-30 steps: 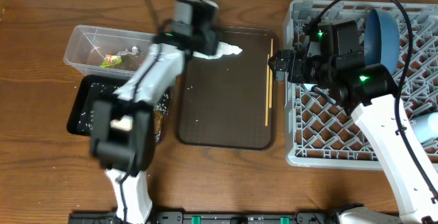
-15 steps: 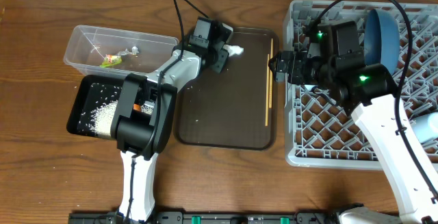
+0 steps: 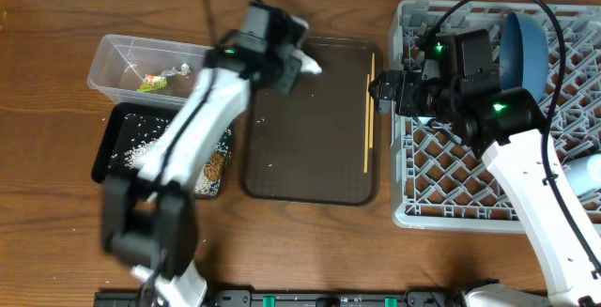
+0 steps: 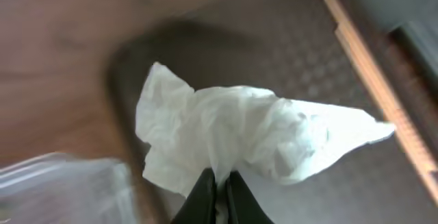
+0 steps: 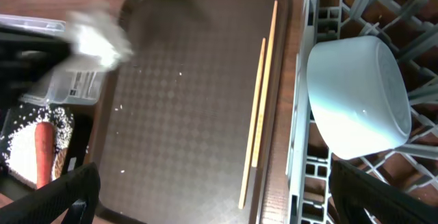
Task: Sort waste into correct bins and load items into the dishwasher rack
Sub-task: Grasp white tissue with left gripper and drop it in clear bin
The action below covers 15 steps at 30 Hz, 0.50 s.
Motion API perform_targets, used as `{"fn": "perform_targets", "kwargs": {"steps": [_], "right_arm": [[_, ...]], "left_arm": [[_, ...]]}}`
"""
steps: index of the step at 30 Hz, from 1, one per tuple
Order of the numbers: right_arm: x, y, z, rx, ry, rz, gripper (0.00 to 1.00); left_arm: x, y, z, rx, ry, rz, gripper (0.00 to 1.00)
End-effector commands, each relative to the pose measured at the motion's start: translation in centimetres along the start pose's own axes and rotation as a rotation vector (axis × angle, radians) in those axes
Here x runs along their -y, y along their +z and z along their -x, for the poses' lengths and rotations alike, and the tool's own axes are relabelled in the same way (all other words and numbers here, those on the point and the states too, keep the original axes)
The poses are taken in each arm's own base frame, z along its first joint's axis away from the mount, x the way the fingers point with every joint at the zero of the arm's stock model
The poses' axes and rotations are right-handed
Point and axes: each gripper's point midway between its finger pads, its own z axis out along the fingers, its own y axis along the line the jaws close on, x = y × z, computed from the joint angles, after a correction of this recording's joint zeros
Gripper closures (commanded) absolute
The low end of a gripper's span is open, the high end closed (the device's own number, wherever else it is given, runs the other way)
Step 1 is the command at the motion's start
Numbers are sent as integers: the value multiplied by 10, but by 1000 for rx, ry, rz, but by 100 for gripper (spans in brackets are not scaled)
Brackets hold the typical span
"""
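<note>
- Left hand (image 4: 219, 183) is clamped on the wrapper (image 4: 253, 142) at the brown tray's (image 3: 310, 157) far-left corner, beside the tub (image 3: 122, 63).
- Apparently done: plate (image 3: 526, 44) and bowl (image 5: 359, 97) in the rack (image 3: 451, 176); rice (image 3: 131, 152) and carrot (image 5: 43, 152) in the black tray (image 3: 101, 157).
- Left to do: bin the wrapper, then rack the chopsticks (image 3: 369, 110) lying along the brown tray's right edge.
- Left arm stretches toward the bench's far edge; right hand (image 3: 387, 89), jaws apart, hovers at the rack's left edge.

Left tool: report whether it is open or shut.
Shut. The left tool has its dark fingertips pressed together on the crumpled white wrapper, pinching its lower edge.
</note>
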Motion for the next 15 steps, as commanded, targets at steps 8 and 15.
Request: {"fn": "perform_targets", "kwargs": {"steps": [8,15], "right_arm": [[2,2,1,0,10,-12,1],[2,2,2,3,10,-10,1]], "left_arm": [[-104,-34,-47,-137,-145,281,94],[-132,-14,-75,-207,-228,282,41]]}}
